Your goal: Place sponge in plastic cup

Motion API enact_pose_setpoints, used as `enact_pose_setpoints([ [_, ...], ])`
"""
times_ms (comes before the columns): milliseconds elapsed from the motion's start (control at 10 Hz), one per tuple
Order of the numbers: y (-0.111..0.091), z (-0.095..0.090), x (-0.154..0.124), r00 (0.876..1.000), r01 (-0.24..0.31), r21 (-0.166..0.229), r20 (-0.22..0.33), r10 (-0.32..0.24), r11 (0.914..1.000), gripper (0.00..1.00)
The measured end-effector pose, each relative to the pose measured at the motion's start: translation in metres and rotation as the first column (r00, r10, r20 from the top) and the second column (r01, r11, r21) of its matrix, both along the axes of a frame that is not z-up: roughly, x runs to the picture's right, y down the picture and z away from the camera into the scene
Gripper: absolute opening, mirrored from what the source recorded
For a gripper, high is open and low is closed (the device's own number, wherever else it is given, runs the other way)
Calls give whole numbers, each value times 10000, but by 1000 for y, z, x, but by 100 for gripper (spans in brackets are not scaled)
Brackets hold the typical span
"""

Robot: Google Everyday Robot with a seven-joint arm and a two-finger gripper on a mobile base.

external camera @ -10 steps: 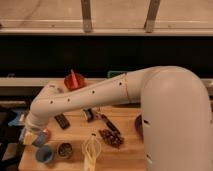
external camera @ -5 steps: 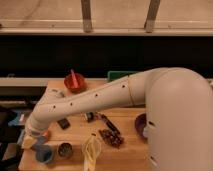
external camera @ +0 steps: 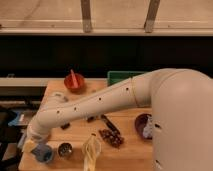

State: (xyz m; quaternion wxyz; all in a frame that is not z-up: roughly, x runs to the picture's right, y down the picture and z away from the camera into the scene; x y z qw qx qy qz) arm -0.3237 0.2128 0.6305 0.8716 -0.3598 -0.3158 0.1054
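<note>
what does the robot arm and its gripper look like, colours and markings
The arm is a thick, smooth, off-white tube widening to a bulky rounded shoulder, with a row of small dark dots along its side and a thin orange-tan ring at one joint. The gripper at the lower left table edge, beside the small light-blue plastic cup, looks pale yellowish.
</note>
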Motion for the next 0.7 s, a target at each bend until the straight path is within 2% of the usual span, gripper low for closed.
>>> enact_pose_setpoints([
  [700, 21, 13, 5, 9979, -649, -787, 31, 653, 9948, 0],
])
